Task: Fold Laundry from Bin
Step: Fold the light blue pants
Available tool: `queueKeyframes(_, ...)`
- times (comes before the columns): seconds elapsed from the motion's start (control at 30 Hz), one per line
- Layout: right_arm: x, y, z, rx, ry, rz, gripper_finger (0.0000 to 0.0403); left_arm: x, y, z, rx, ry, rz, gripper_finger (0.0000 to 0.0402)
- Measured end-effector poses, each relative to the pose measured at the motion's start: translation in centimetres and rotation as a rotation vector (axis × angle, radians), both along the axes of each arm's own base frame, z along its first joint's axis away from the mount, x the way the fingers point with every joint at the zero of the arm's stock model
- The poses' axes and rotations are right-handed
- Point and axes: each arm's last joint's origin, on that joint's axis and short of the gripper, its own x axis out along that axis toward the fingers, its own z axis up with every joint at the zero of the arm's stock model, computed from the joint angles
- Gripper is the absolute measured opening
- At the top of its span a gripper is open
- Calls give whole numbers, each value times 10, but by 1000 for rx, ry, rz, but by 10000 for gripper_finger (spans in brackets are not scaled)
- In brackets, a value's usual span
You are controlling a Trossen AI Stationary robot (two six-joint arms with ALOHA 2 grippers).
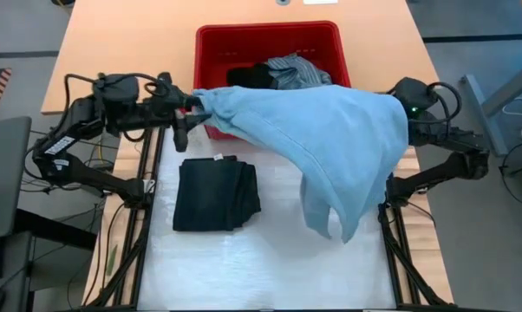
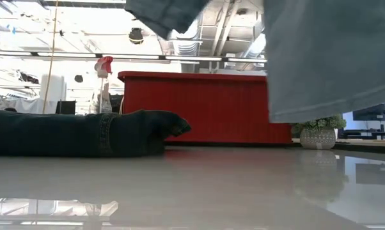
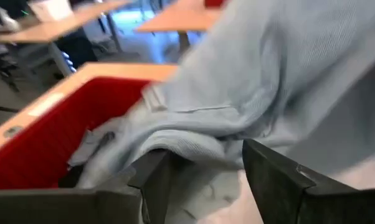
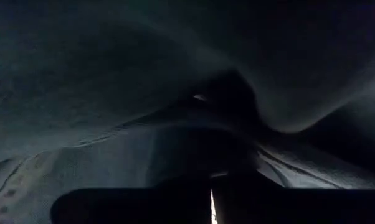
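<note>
White table (image 1: 270, 269), jeans (image 1: 330, 139) hiding right gripper, bin (image 1: 209, 43) partly covered

Both arms are dark, built of blocky black joint housings joined by slim black links. The left arm (image 1: 96, 113), left of the red bin (image 1: 211, 39), carries looping black cables over its upper housing and a white label on its link. The right arm (image 1: 443, 147), right of the bin, shows a small green light on its rounded housing. The left gripper (image 3: 228, 177) has broad, flat, matte black fingers (image 3: 275, 180) with angular edges.
</note>
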Motion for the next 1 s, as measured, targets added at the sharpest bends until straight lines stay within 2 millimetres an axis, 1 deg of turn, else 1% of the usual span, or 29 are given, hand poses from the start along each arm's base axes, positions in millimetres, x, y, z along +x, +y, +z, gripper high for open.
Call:
queueKeyframes(0.07, 0, -2, -2, -13, 15, -12, 19, 0, 1, 4, -21, -49, 48, 181)
queueKeyframes(0.17, 0, -1, -4, -29, 30, -14, 19, -1, 2, 5, -40, -77, 109, 181)
queueKeyframes(0.37, 2, -2, -7, -27, 62, -27, 19, -10, 0, 2, -24, -26, 91, 181)
queueKeyframes(0.4, 2, -2, -7, -23, 68, -41, 19, -14, -1, 3, -25, -21, 84, 181)
queueKeyframes(0.47, 3, -3, -8, -6, 79, -84, 20, -17, -4, 0, -45, 5, 0, 181)
queueKeyframes(0.57, 8, -4, -11, 44, 100, -136, 20, -11, -18, -6, -80, 42, -321, 181)
queueKeyframes(0.6, 11, -3, -12, 59, 110, -147, 20, -7, -24, -12, -88, 62, -420, 181)
queueKeyframes(0.63, 15, -3, -14, 71, 125, -165, 20, -1, -30, -19, -87, 83, -483, 180)
queueKeyframes(0.67, 20, -2, -18, 76, 148, -178, 20, 7, -37, -28, -72, 105, -500, 179)
queueKeyframes(0.7, 24, 0, -21, 80, 169, -184, 20, 16, -43, -39, -41, 124, -475, 178)
queueKeyframes(0.77, 30, 2, -27, 80, 213, -183, 20, 31, -54, -62, 64, 139, -370, 174)
queueKeyframes(0.83, 30, 4, -31, 75, 254, -178, 20, 44, -67, -81, 171, 83, -318, 172)
queueKeyframes(0.9, 30, 5, -33, 65, 275, -186, 20, 54, -81, -99, 259, 17, -325, 171)
queueKeyframes(1.0, 30, 3, -38, 72, 310, -260, 20, 65, -99, -128, 364, -33, -325, 171)
